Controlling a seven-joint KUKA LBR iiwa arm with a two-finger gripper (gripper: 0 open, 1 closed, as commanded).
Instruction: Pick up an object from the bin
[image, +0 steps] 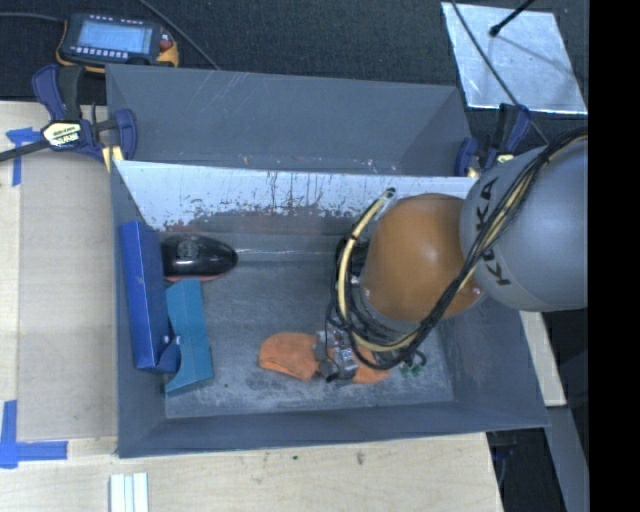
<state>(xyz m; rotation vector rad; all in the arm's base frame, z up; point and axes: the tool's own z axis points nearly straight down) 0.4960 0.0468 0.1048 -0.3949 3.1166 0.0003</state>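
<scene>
Gripper (338, 362): low over the orange lump; how wide it stands is unclear
Orange lump (285, 355): one, at bin front, long axis left-right
Others, at left: one black lump (197, 257), one blue bar (137, 295), one teal block (190, 340)

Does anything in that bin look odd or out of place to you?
Nothing looks spilled or broken. The long blue bar leans against the bin's left wall rather than lying flat, and the orange soft lump lies crumpled at the front, partly under the end effector. The back wall is scratched.
</scene>
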